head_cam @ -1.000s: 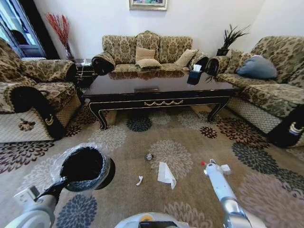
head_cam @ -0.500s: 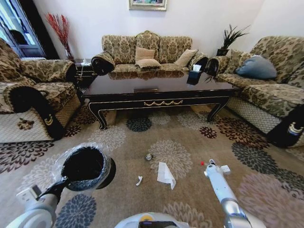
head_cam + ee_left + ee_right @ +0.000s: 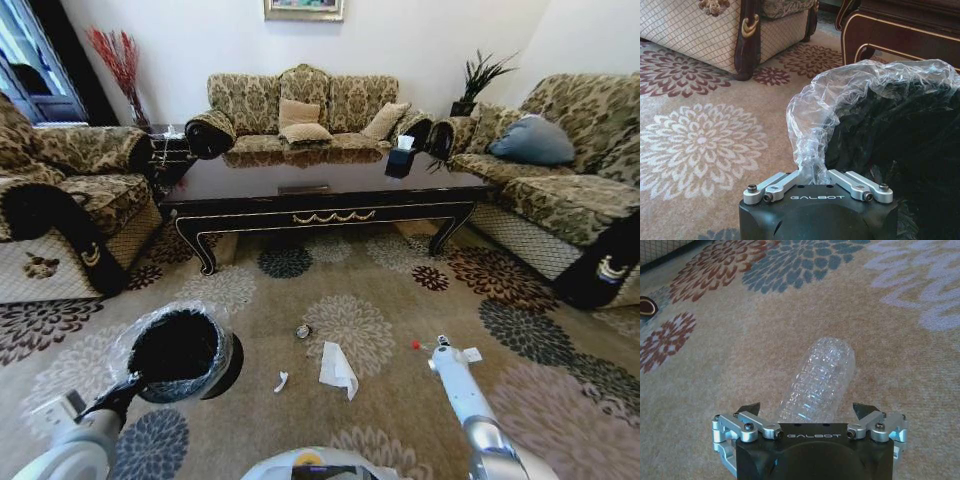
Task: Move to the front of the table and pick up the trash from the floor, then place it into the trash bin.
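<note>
You had the left gripper [image 3: 812, 176] with jaws clamped on the bin's [image 3: 180, 350] liner; the right gripper [image 3: 812, 412], jaws spread, straddled a bottle [image 3: 820, 382] on the carpet

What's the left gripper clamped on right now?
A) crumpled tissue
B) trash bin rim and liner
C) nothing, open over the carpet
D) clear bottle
B: in the left wrist view the left gripper is pinched on the crinkly liner at the rim of the trash bin, and the head view shows that arm holding the bin above the carpet.
</note>
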